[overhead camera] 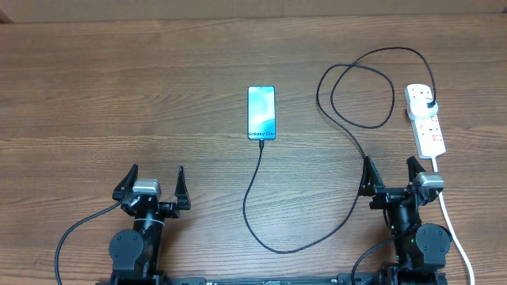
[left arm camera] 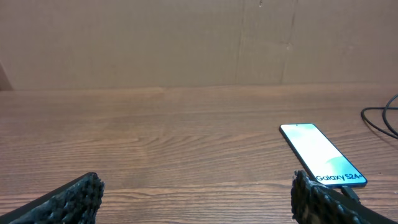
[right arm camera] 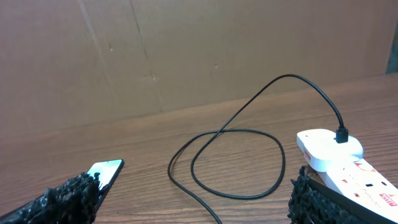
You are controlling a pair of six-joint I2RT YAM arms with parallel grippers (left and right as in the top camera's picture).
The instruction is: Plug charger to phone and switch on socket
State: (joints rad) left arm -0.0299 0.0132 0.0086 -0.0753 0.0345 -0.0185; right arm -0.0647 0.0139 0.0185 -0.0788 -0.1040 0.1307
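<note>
The phone [overhead camera: 261, 112] lies flat in the middle of the table, its blue-teal screen up. The black charger cable [overhead camera: 277, 247] runs from the phone's near end, curves toward me, then climbs right in a loop to its plug [overhead camera: 428, 101] in the white socket [overhead camera: 428, 131]. Whether the tip is seated in the phone I cannot tell. My left gripper [overhead camera: 155, 176] stands open near the front left, nothing between its fingers; the phone [left arm camera: 317, 152] shows beyond its right finger. My right gripper [overhead camera: 390, 170] is open beside the socket [right arm camera: 336, 155], over the cable; the plug [right arm camera: 342, 134] shows upright.
A thick white cord [overhead camera: 451, 226] leaves the socket's near end and runs past my right arm to the table's front edge. A brown cardboard wall [left arm camera: 186, 43] closes off the back of the wooden table [overhead camera: 119, 95].
</note>
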